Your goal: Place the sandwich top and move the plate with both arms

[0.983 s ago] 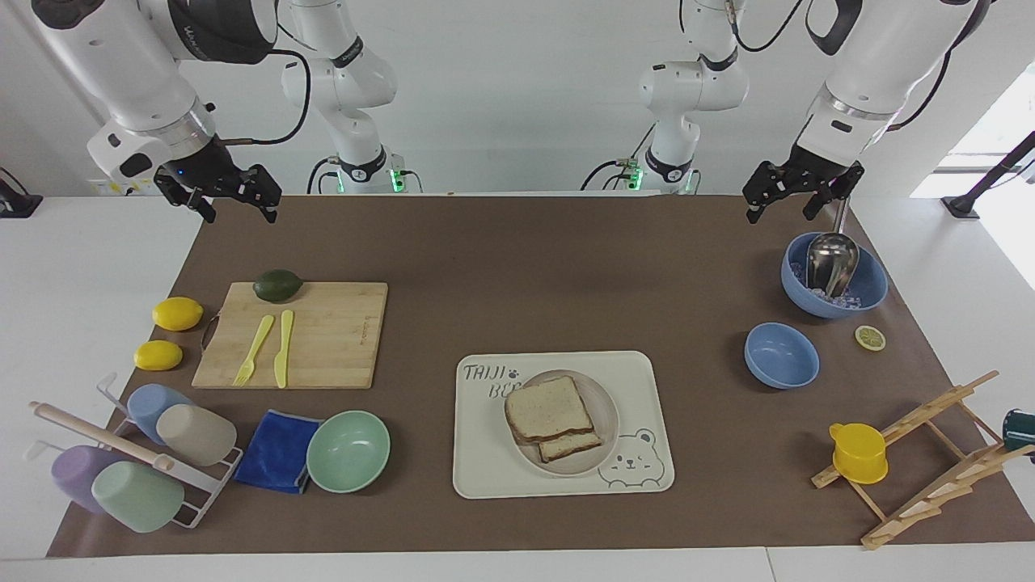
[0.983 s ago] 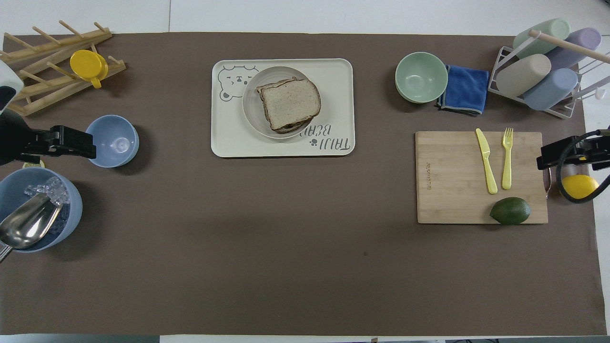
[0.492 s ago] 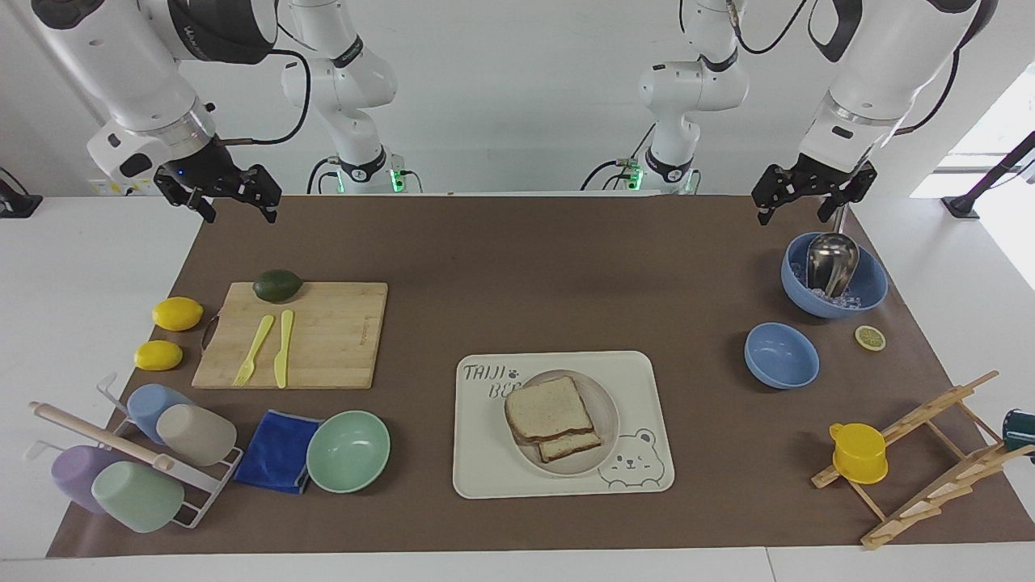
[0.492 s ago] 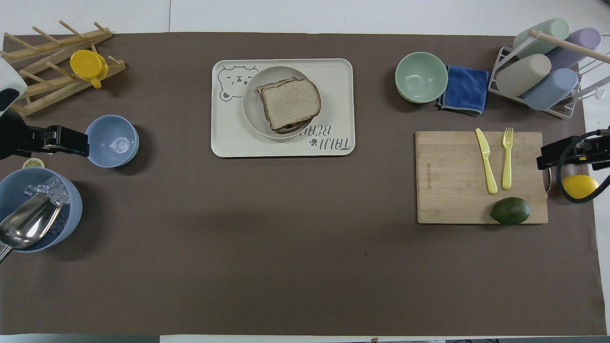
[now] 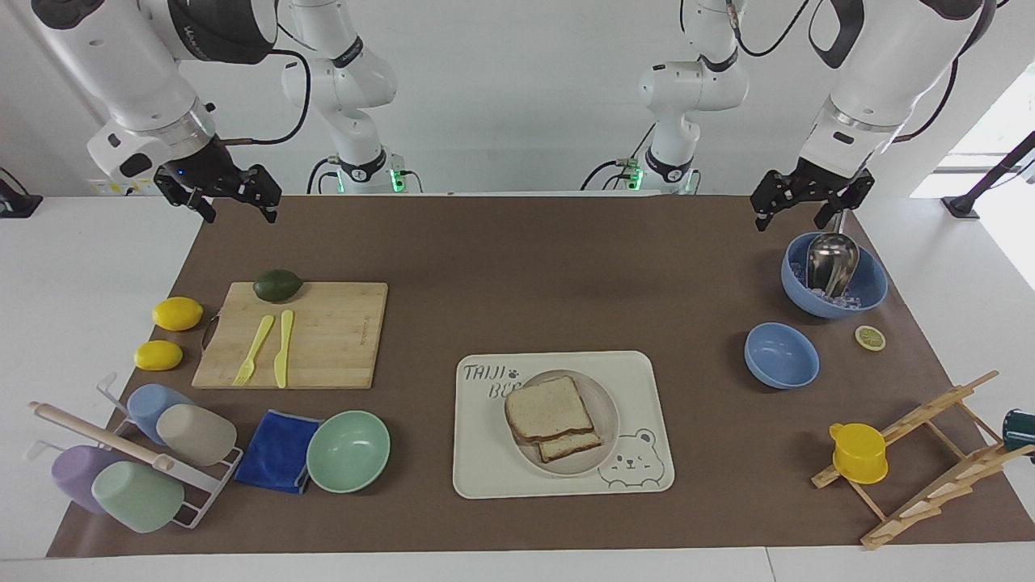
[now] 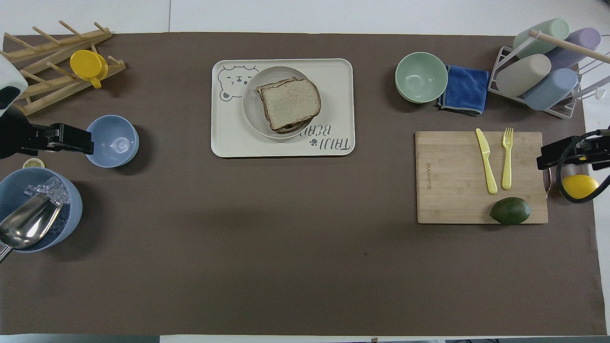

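Observation:
The sandwich top (image 5: 548, 406) lies on a lower bread slice (image 5: 572, 444) on the small round plate (image 5: 608, 404). The plate rests on the cream bear tray (image 5: 485, 461). In the overhead view the sandwich top (image 6: 289, 100) covers most of the plate (image 6: 250, 102). My left gripper (image 5: 792, 217) hangs open and empty in the air beside the big blue bowl (image 5: 869, 283), at the left arm's end; it also shows in the overhead view (image 6: 81, 141). My right gripper (image 5: 236, 212) hangs open and empty over the mat's side edge at the right arm's end (image 6: 548, 159).
The big blue bowl holds ice and a metal scoop (image 5: 829, 263). A small blue bowl (image 5: 781, 354), a lemon slice (image 5: 870, 337), a wooden rack with a yellow cup (image 5: 859, 453), a cutting board (image 5: 323, 335) with avocado, knife and fork, two lemons, a mint bowl (image 5: 348, 450), a blue cloth and a cup rack lie around.
My left gripper has barely moved. The right arm, the sandwich and the plate have not moved.

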Available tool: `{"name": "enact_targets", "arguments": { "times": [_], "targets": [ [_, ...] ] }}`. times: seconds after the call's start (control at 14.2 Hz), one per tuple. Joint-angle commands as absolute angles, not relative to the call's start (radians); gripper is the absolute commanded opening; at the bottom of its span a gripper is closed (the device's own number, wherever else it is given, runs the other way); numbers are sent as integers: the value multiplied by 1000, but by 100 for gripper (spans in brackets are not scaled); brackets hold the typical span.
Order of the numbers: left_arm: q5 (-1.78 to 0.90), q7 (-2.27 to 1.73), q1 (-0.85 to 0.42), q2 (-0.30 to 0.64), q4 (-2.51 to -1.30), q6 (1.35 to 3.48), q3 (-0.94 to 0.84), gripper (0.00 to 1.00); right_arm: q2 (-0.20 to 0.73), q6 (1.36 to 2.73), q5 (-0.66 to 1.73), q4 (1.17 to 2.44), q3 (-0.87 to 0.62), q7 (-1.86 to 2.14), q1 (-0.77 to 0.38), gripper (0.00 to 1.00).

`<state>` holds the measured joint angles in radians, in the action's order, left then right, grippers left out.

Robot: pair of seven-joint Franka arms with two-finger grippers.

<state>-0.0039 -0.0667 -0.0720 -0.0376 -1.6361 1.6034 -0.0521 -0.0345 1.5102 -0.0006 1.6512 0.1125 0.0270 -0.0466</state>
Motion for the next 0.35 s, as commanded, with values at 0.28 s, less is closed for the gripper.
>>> {"name": "enact_targets", "arguments": {
  "times": [0.28],
  "targets": [
    [-34, -57, -57, -49, -1654, 1611, -54, 100, -41, 1526, 6, 1658, 104, 11, -35, 100]
  ]
}}
